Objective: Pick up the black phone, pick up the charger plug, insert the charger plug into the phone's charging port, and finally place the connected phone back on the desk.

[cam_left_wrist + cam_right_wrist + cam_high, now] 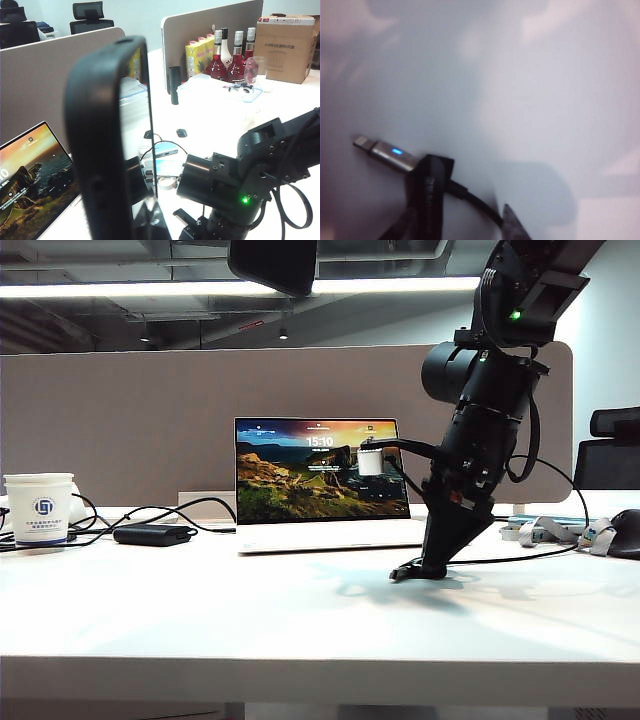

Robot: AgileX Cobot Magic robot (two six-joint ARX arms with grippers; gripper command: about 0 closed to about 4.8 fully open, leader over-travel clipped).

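Note:
The black phone (107,145) stands upright close in front of the left wrist camera, with my left gripper (142,217) shut on its lower part. Its charging port does not show. In the exterior view a dark shape (272,264) hangs at the top edge, high above the laptop. My right gripper (420,568) points down onto the white desk (300,620) in front of the laptop's right corner. In the right wrist view its fingers (427,195) stand apart, so my right gripper (470,210) is open. The charger plug (385,150), grey with a blue light, lies on the desk beyond the fingertips. Its black cable (475,200) runs between the fingers.
An open laptop (320,475) stands mid-desk. A paper cup (38,508) and a black power brick (152,534) with cables sit at the left. White cables (550,532) and a mouse (628,532) lie at the right. Bottles (227,62) and a cardboard box (285,47) stand on the desk beyond.

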